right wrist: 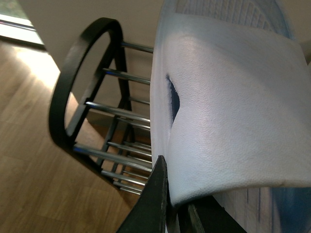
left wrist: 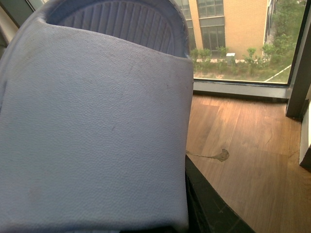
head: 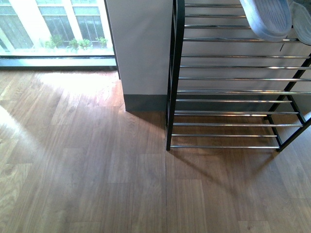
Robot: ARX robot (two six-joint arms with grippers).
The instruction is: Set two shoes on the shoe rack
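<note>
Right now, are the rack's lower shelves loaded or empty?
Empty: in the front view the shoe rack's lower chrome rods are bare; only the pale blue slipper soles show, at its top edge.

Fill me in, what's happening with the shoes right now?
A pale blue slide sits at each wrist. The right tool is clamped on the right slide beside the shoe rack's arched end. The left slide fills its wrist view, grip hidden. Both show by the upper rods; whether they rest there is unclear.
</note>
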